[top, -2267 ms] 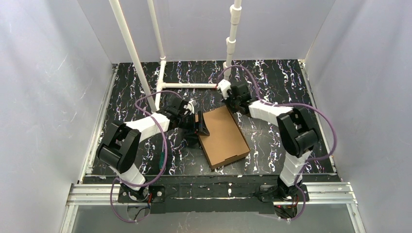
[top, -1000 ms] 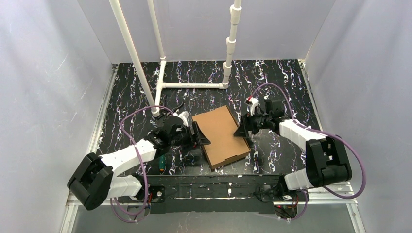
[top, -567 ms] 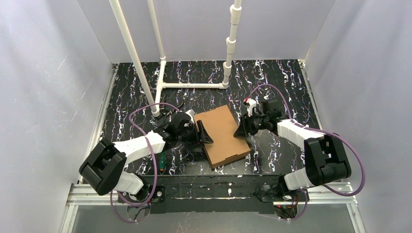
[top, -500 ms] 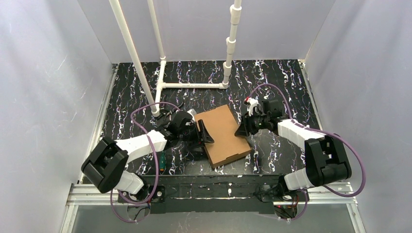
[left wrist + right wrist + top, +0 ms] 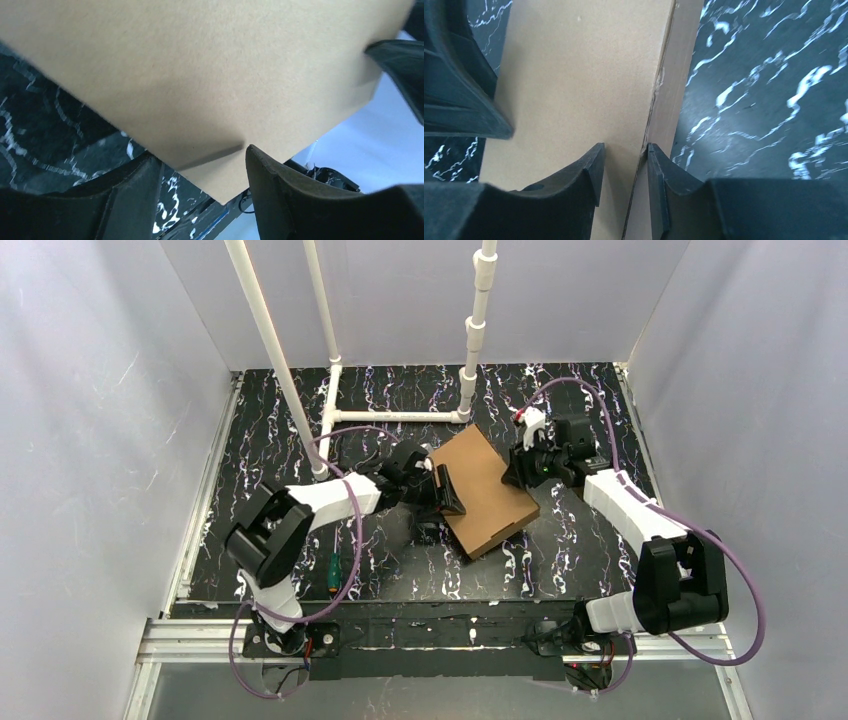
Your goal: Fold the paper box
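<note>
The paper box (image 5: 490, 492) is a flat brown cardboard rectangle lying askew in the middle of the black marbled table. My left gripper (image 5: 447, 495) is at its left edge. In the left wrist view one fingertip (image 5: 248, 150) presses on the box's top face (image 5: 210, 75) and the other finger (image 5: 142, 185) sits below a near corner that hangs free. My right gripper (image 5: 520, 468) is at the box's far right edge. In the right wrist view its fingers (image 5: 596, 155) close narrowly over the crease between the top face (image 5: 574, 75) and the side wall.
A white PVC pipe frame (image 5: 400, 416) stands at the back, with uprights at the back left and centre. A small green-handled tool (image 5: 331, 570) lies on the table near the left arm. Grey walls enclose three sides; the metal rail (image 5: 440, 632) runs along the front.
The box has moved back and to the right and turned anticlockwise, with both grippers travelling along at its edges. The left arm has stretched further out; the right arm has drawn back.
</note>
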Action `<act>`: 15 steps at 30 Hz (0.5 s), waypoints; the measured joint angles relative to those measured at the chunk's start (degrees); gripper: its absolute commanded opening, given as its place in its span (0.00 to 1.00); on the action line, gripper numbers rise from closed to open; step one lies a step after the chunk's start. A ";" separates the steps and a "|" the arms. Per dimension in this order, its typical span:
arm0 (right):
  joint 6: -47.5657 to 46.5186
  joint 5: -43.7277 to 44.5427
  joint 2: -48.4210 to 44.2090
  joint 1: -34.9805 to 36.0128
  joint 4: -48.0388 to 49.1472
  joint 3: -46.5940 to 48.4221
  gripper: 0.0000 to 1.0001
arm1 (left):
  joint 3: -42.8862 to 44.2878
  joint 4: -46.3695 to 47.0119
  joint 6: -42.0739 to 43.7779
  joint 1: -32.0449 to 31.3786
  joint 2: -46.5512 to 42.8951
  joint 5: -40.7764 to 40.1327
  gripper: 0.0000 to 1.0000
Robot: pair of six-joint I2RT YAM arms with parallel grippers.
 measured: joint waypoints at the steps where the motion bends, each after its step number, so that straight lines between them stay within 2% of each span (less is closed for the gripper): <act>1: -0.90 0.55 0.02 -0.07 -0.66 1.38 0.35 | 1.60 -0.13 0.11 -0.02 1.55 0.42 0.58; 9: -7.82 4.63 2.71 -0.28 -7.02 10.99 0.33 | 11.08 -0.37 0.24 -0.04 10.25 2.47 0.60; 15: -10.80 10.01 2.01 2.56 -8.94 12.31 0.33 | 12.31 -0.28 0.13 0.52 11.67 4.09 0.61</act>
